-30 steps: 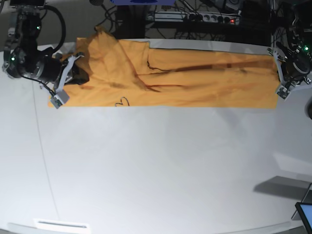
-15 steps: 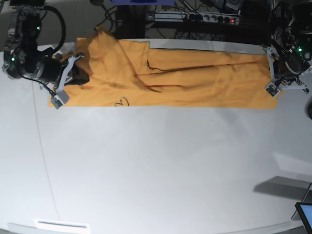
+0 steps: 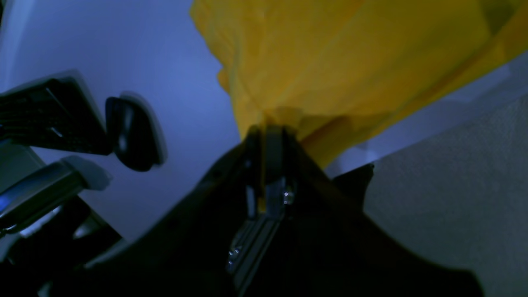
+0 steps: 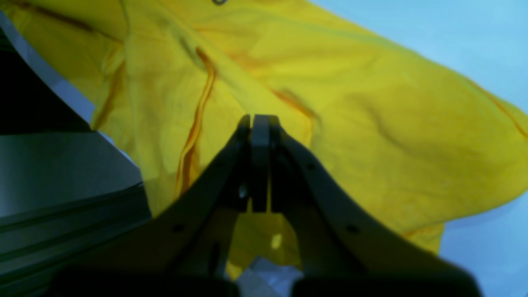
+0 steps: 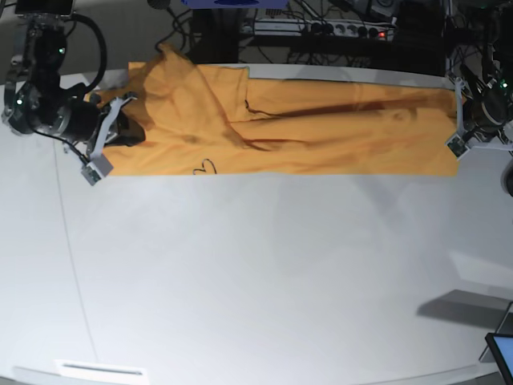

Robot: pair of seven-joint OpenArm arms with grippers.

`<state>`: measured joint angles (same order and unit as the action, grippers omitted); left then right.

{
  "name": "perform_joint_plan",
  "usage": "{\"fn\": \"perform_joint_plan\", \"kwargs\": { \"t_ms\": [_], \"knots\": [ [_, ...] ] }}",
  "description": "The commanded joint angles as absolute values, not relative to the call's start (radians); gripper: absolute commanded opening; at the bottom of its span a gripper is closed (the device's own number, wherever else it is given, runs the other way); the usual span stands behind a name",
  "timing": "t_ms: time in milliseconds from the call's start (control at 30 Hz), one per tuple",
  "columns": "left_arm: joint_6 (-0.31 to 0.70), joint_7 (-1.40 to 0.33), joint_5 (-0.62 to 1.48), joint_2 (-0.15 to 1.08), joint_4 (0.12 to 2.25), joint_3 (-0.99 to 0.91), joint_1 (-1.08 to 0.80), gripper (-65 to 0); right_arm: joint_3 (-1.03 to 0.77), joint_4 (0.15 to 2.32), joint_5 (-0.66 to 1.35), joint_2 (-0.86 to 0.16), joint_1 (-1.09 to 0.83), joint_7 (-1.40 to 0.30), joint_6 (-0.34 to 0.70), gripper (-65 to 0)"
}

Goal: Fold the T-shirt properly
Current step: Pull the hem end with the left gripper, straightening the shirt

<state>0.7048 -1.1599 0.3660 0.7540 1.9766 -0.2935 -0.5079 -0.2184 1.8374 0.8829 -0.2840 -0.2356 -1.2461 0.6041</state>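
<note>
Right gripper (image 5: 103, 143) sits at the left end of the T-shirt (image 5: 288, 128); its fingers (image 4: 260, 136) are pressed together, with yellow cloth spread out beneath the tips, so it is not pinching the fabric there. The T-shirt lies stretched as a long band along the far edge of the white table (image 5: 256, 273), small dark heart mark (image 5: 203, 168) near its near hem. At the right end, left gripper (image 5: 458, 120) has its jaws closed on nothing, above the cloth.
</note>
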Motion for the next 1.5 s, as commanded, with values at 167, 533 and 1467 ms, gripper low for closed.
{"fn": "perform_joint_plan", "kwargs": {
  "t_ms": [167, 533, 1467],
  "knots": [
    [0.696, -1.162, 0.351, 0.78, 1.989, -0.305, -0.507, -33.3, -0.225, 1.851, 0.9, -0.295, -0.229, -1.23, 0.608, -65.0],
    [0.697, -1.158, 0.361, 0.705, 1.994, -0.334, -0.429, -6.7, -0.225, 1.854, 0.898, -0.297, -0.229, -1.23, 0.608, -65.0],
    [0.698, -1.041, 0.337, 0.424, 1.975, -0.38, -0.389, -65.0, -0.107, 1.945, 0.898, -0.298, -0.266, -1.165, 0.61, -44.3]
  ]
}}
